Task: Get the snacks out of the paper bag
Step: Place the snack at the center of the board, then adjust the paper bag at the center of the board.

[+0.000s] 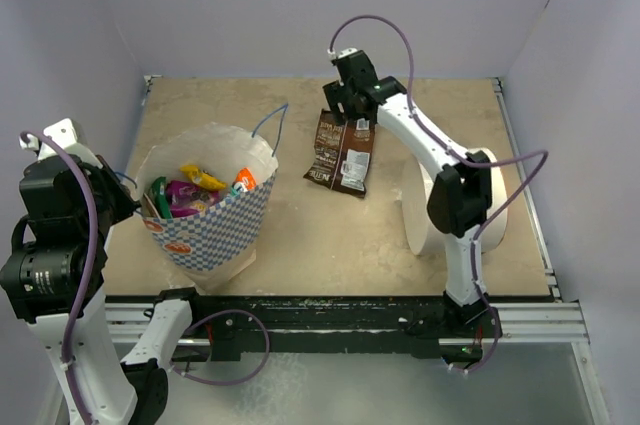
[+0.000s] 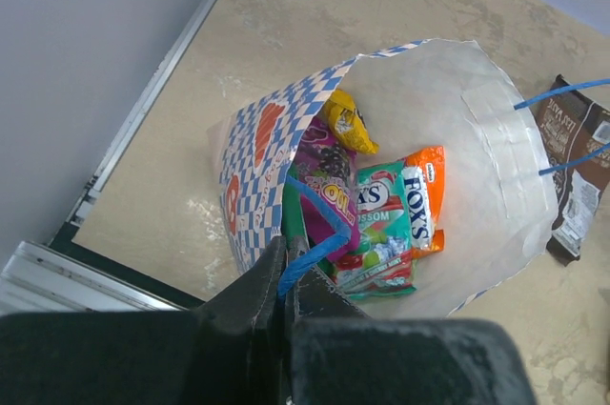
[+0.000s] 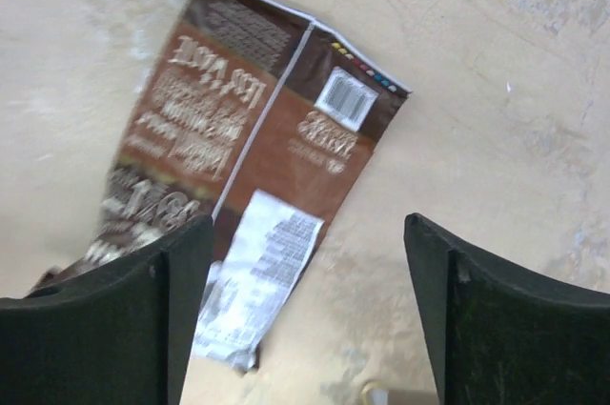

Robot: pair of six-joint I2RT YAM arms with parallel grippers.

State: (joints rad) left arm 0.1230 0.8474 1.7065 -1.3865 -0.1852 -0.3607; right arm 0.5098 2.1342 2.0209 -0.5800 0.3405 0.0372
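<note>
The paper bag, white with blue checks and orange logos, stands open at the left of the table. Inside lie snacks: a yellow packet, a magenta one, a teal one, an orange one and a dark green one. My left gripper is shut on the bag's near blue string handle at the rim. A brown packet lies flat on the table outside the bag. My right gripper hangs open above its back edge, holding nothing.
A plain white cylinder lies at the right, beside the right arm. The bag's far blue handle sticks up toward the brown packet. Walls close in the table at the back and on both sides.
</note>
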